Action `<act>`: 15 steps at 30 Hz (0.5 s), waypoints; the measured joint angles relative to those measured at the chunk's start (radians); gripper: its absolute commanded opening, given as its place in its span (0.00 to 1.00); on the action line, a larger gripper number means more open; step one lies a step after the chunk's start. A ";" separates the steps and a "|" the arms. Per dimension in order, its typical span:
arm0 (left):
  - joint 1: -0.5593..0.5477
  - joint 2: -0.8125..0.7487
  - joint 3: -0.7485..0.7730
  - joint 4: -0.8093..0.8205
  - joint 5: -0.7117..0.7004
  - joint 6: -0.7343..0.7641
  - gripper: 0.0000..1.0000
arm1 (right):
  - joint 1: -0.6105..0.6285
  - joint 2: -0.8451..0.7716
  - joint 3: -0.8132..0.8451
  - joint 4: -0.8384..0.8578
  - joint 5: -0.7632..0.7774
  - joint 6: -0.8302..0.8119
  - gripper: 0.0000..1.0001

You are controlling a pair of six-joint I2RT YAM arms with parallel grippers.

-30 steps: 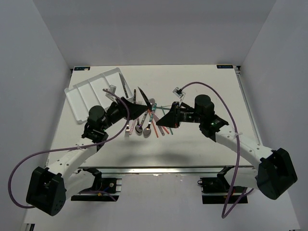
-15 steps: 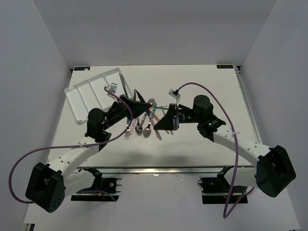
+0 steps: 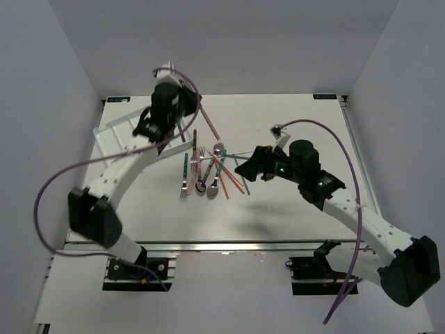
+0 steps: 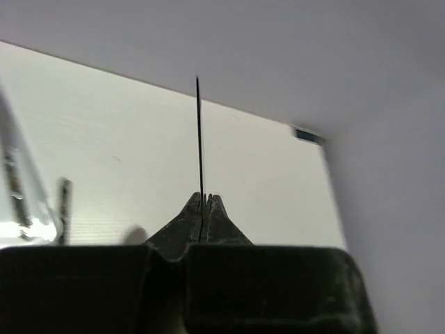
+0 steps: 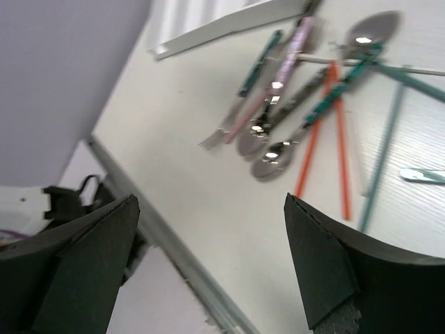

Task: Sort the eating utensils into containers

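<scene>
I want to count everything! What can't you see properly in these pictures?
Tray: top view, left arm covers most of it, contents hidden.
Stick in left gripper: left wrist view, too thin and dark to tell colour.
Teal utensil: right wrist view, cut off by the right edge, blurred.

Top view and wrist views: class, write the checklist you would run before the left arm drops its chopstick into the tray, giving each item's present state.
1. Left pincer shut on the chopstick: ok.
2. Chopstick over the tray: not ok, it sticks out over the table beside it.
3. Target compartment in sight: cannot tell, the left arm covers much of the tray.
4. Right pincer open and empty: ok.
5. Right pincer apart from the left arm: ok.
6. Pile sorted: not ok, forks, spoons and chopsticks lie on the table.
</scene>
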 measured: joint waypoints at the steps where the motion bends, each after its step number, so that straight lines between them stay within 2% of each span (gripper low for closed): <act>1: 0.023 0.104 0.131 -0.083 -0.050 0.024 0.00 | -0.004 -0.016 0.000 -0.027 0.037 -0.014 0.89; 5: 0.132 0.467 0.522 -0.318 -0.181 0.092 0.00 | -0.006 -0.071 -0.001 -0.126 0.145 -0.069 0.89; 9: 0.238 0.784 0.865 -0.524 -0.219 0.132 0.00 | -0.006 -0.115 -0.019 -0.189 0.206 -0.113 0.89; 11: 0.286 0.865 0.916 -0.574 -0.211 0.148 0.00 | -0.009 -0.131 -0.031 -0.211 0.222 -0.130 0.89; 15: 0.362 0.905 0.898 -0.600 -0.156 0.172 0.00 | -0.011 -0.131 -0.035 -0.243 0.240 -0.156 0.89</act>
